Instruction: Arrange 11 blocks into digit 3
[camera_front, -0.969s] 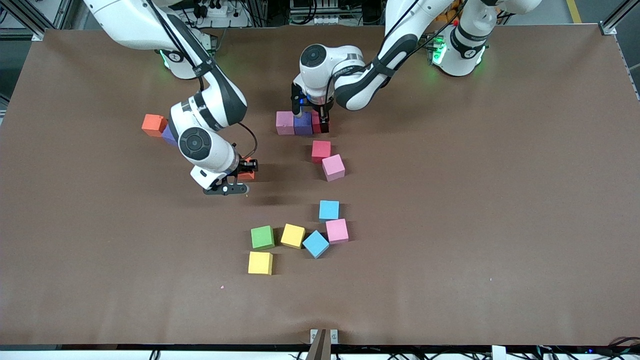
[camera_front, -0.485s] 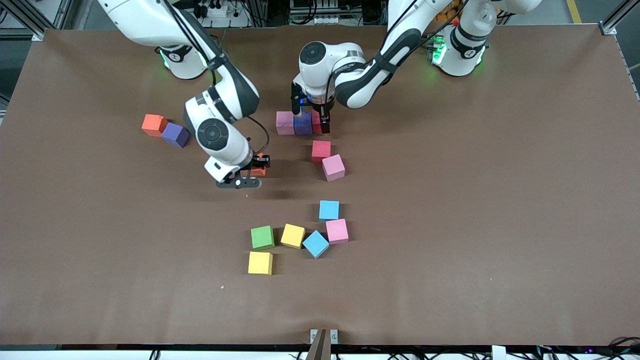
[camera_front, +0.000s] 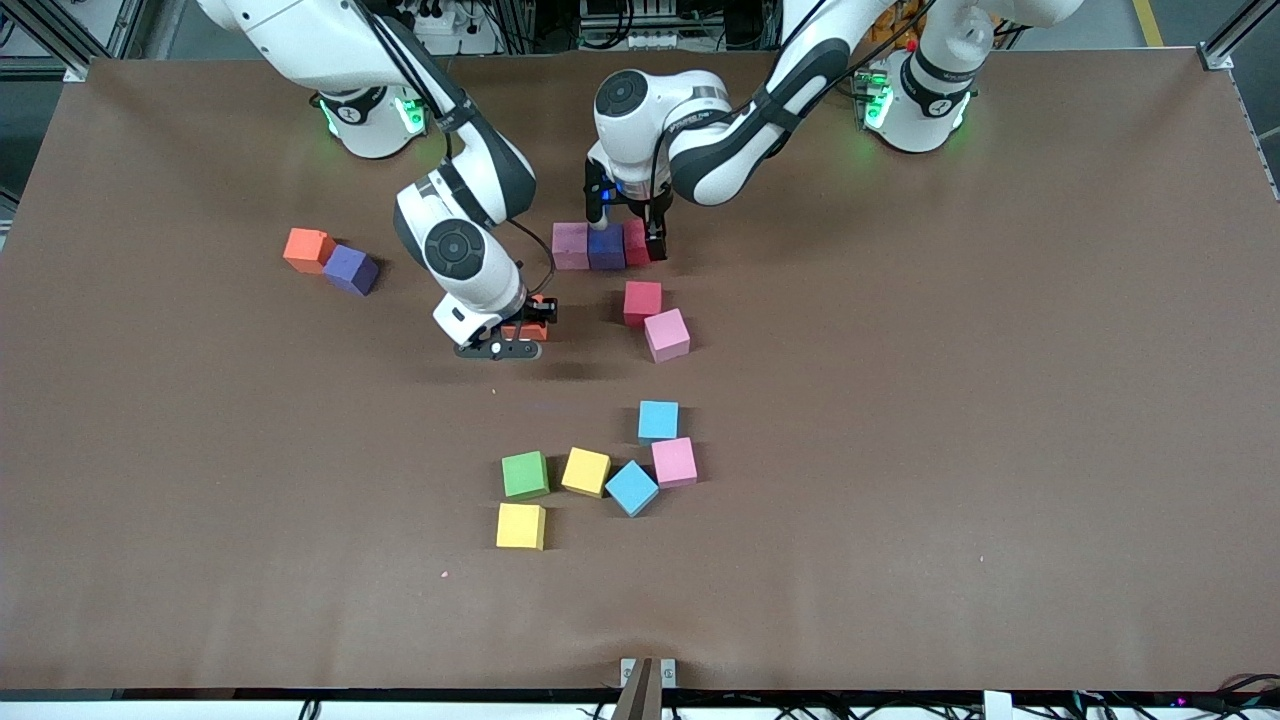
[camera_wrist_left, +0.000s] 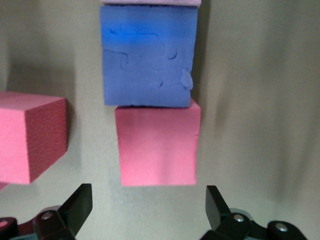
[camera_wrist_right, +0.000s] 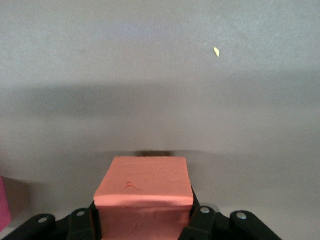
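While right claw (camera_front: 527, 331) carries orange block (camera_front: 528, 327) clenched over bench (camera_front: 900, 450), left claw (camera_front: 628, 232) released, straddling red block (camera_front: 634, 243) ending pink-purple-red row. Advice: lower square, flush against neighbours, release gently.

Lit evenly and brightly from above in the front view, with soft short shadows cast under both arms onto the brown table (camera_front: 900, 450). Glowed green around the two arm bases, with green spill on the table beside them. Showed no strong glare; only faint pale bands near the lower edge. Stayed sharp over the whole table, with slight bending of the table's edges at the corners. Looked softer in the left wrist view, with a blue light patch on the purple block (camera_wrist_left: 147, 55). Appeared grey and dim in the right wrist view, with a wide shadow band above the orange block (camera_wrist_right: 145, 192).
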